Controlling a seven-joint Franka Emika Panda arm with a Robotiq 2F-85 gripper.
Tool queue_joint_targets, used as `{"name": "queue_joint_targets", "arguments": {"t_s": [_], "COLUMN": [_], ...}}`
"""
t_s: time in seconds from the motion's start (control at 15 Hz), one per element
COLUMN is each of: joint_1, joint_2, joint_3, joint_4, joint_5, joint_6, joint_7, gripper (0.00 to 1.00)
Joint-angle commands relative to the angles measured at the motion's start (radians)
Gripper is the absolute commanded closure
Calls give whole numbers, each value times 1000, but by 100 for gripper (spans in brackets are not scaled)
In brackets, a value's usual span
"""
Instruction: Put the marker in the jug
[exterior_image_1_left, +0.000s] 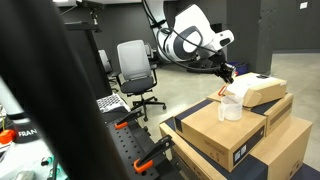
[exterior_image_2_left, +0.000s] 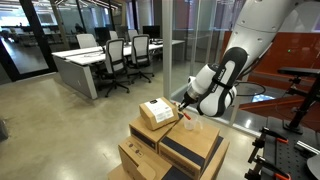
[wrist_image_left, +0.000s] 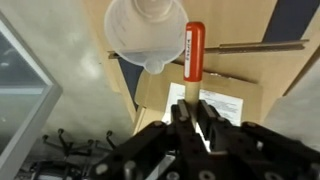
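In the wrist view my gripper (wrist_image_left: 193, 112) is shut on the marker (wrist_image_left: 193, 52), an orange-red stick with a white label that points away from the fingers. Its tip is beside the rim of the jug (wrist_image_left: 146, 32), a translucent whitish jug seen from above at the upper left. In an exterior view the jug (exterior_image_1_left: 231, 104) stands on a cardboard box and my gripper (exterior_image_1_left: 226, 73) hangs just above it. In an exterior view my gripper (exterior_image_2_left: 184, 110) is above the jug (exterior_image_2_left: 189, 124); the marker can be made out there.
Stacked cardboard boxes (exterior_image_1_left: 232, 130) bear the jug, with a cream-topped box (exterior_image_1_left: 258, 89) next to it. Orange-handled clamps (exterior_image_1_left: 150, 160) sit on a black rack at the front. Office chairs (exterior_image_1_left: 133, 70) and desks (exterior_image_2_left: 85, 62) stand further off. A glass wall (exterior_image_2_left: 200, 40) is behind the arm.
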Motion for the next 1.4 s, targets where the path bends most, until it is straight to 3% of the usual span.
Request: {"name": "queue_joint_targets", "arguments": {"t_s": [0.0, 0.6, 0.8, 1.33], "joint_1": [-55, -135, -45, 19], "joint_2": [-17, 4, 19, 22], "joint_3": [46, 108, 5, -61], "joint_4": [5, 30, 24, 9], "joint_5": [-12, -17, 68, 104], "joint_6": [1, 8, 9, 7], "joint_7": [-4, 8, 10, 3], "gripper": [96, 96, 96, 96]}}
